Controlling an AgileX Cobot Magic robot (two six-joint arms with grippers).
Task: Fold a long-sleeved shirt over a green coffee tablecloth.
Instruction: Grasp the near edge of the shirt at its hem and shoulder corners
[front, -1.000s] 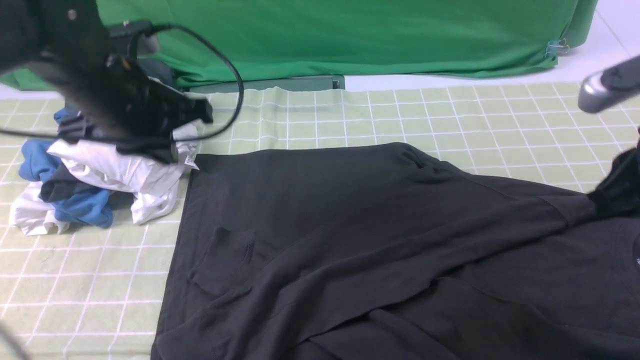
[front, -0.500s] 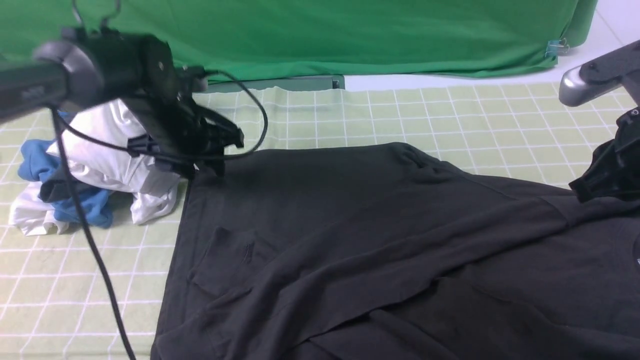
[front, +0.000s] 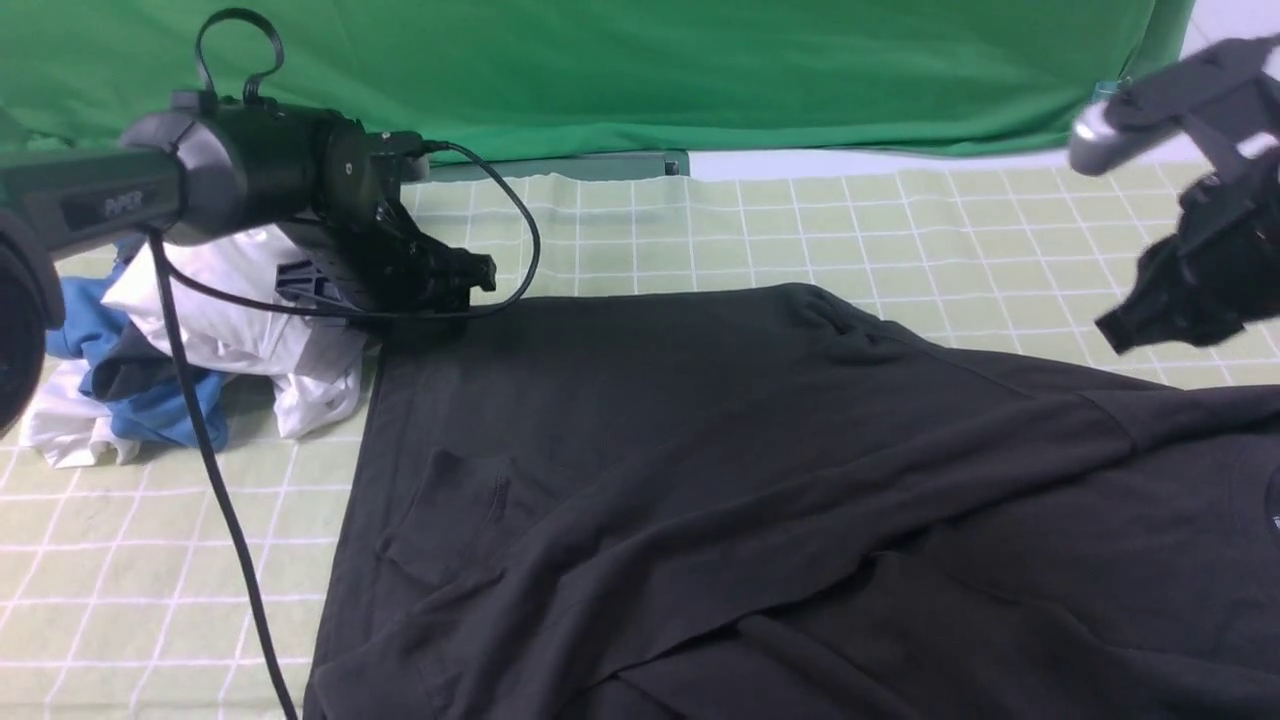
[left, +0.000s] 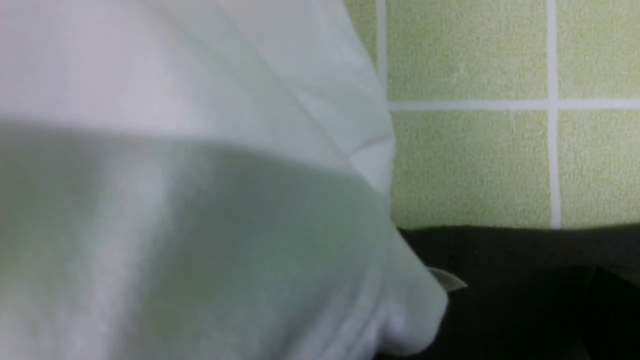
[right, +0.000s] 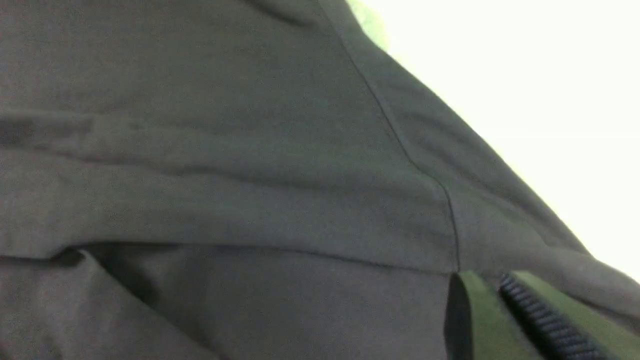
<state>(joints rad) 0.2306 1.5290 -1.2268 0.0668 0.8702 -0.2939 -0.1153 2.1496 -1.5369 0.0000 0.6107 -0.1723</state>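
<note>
The black long-sleeved shirt (front: 760, 480) lies spread over the pale green checked tablecloth (front: 900, 230), with one sleeve folded across its body. My left gripper (front: 465, 285) is low at the shirt's far left corner, beside the clothes pile. In the left wrist view the shirt's edge (left: 500, 300) and a white label tip (left: 447, 280) show; only one dark finger (left: 615, 315) is faintly visible, far to one side, so the gripper reads as open. My right gripper (front: 1125, 328) hangs blurred above the shirt's right side, its fingers (right: 472, 320) slightly apart and empty over the shirt (right: 225, 150).
A pile of white, blue and dark garments (front: 230, 330) sits at the left; its white fabric (left: 175, 200) fills much of the left wrist view. A deep green backdrop (front: 700, 70) hangs behind. The left arm's black cable (front: 220, 500) trails over the cloth.
The left arm swung down and to the right, onto the shirt's far left corner. The right gripper moved a little to the left above the shirt.
</note>
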